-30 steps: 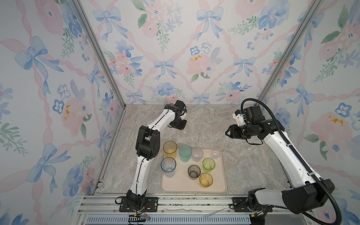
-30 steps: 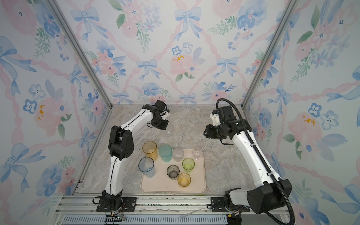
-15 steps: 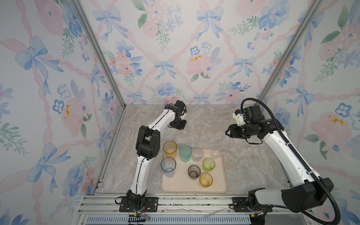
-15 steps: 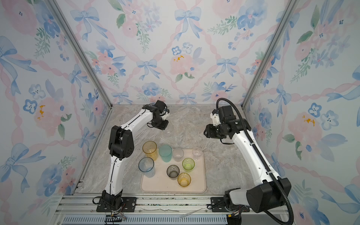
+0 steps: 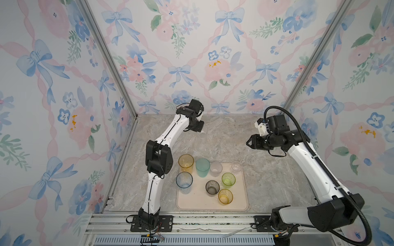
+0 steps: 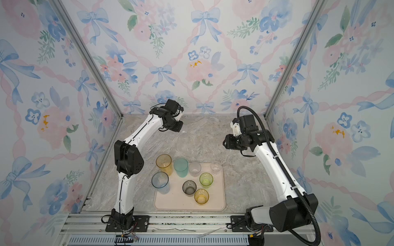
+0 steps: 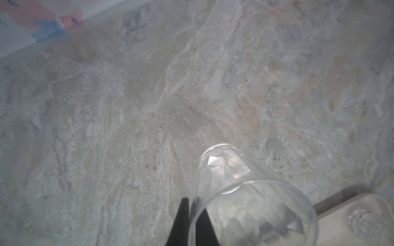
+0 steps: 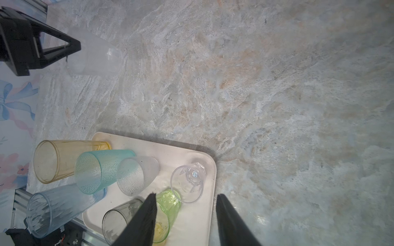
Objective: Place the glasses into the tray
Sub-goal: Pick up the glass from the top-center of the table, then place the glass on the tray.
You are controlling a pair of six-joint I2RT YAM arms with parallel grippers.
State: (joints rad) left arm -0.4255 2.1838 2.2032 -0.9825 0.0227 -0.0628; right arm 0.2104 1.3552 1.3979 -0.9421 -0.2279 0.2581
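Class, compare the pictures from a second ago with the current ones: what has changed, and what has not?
The left gripper closed the last bit onto the rim of the small clear glass at the back; its arm moved upward. The right gripper stayed open and still, and the tray and the other glasses kept their places.

— What's underneath it all?
— A grey-beige marbled surface [image 5: 223,138], with an aluminium rail [image 5: 213,220] along its near edge.
— And around it?
— Wallpaper [image 5: 191,53] of blue bows and pink flowers on three sides, with metal posts [image 5: 108,57] in the corners.
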